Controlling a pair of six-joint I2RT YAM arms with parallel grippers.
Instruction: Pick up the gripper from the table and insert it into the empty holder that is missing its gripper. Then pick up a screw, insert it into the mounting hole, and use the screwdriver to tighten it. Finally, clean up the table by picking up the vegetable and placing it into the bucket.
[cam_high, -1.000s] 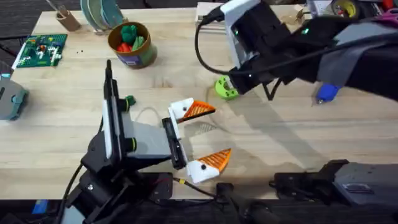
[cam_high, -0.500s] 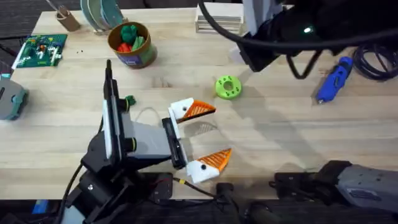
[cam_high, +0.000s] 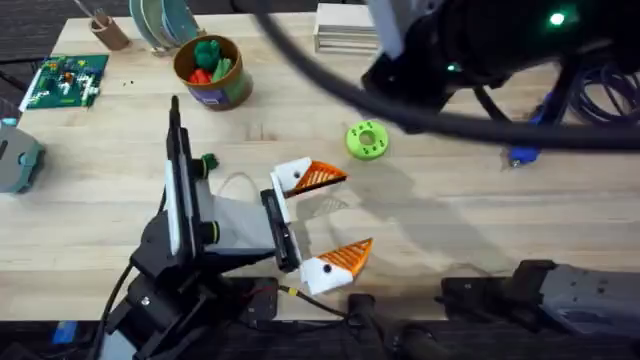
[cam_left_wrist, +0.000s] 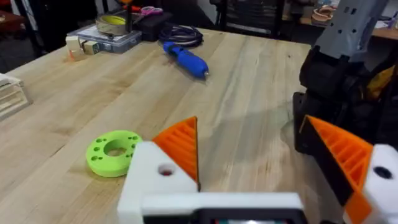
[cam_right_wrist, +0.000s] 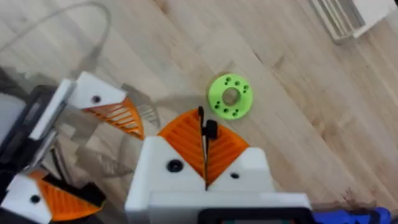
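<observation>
The left pincer rests low over the light wooden plank tabletop, its two white mounts with orange ribbed wedge fingers spread wide apart and holding nothing. The right pincer hangs above the bright green holed plastic disc, its orange pads pressed together around a thin dark bit. The blue-handled screwdriver lies on the tabletop beyond that disc. The round brown-gold can with a blue band stands far from the disc, red and green toys inside.
</observation>
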